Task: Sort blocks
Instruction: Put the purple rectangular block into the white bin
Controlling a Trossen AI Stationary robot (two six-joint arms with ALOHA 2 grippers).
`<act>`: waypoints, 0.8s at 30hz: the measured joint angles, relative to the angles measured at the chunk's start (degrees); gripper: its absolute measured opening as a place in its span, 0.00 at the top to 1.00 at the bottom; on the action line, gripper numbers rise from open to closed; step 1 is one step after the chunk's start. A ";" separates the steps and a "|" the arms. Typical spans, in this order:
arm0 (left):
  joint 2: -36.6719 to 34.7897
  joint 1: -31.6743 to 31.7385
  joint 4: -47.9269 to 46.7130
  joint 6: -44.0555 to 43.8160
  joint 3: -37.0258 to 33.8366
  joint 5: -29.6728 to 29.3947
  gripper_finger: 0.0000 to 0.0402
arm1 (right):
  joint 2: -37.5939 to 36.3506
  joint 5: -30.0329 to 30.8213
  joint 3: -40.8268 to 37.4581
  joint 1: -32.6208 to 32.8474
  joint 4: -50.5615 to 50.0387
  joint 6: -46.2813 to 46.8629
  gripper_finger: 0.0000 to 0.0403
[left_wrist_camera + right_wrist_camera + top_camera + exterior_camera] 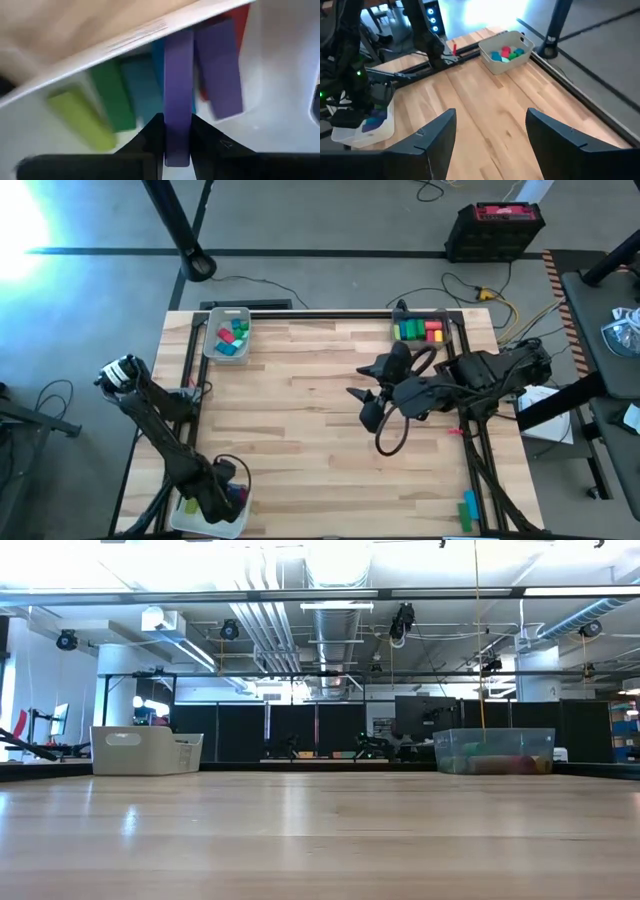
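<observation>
No text can be read. The white tray (150, 35) rim in the left wrist view carries a few printed lines, too blurred to make out.

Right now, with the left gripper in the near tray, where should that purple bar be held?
Across its narrow sides near one end, coming lengthwise from above. The left gripper straddles the purple bar that way; neighbouring blocks crowd its far end.
</observation>
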 joint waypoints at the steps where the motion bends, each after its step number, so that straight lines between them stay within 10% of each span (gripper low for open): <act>1: 0.00 -0.06 2.61 -0.42 -1.29 -0.23 0.88 | 0.01 -0.03 0.00 0.01 -0.54 0.82 0.44; 10: 1.03 -1.09 12.84 -6.95 -7.46 2.17 0.86 | 0.01 -0.17 -0.57 0.55 -3.19 6.44 0.46; 24: 1.28 -3.75 -1.34 -5.67 -2.03 -2.28 0.59 | 0.04 -0.15 -6.27 2.16 -0.37 11.47 0.30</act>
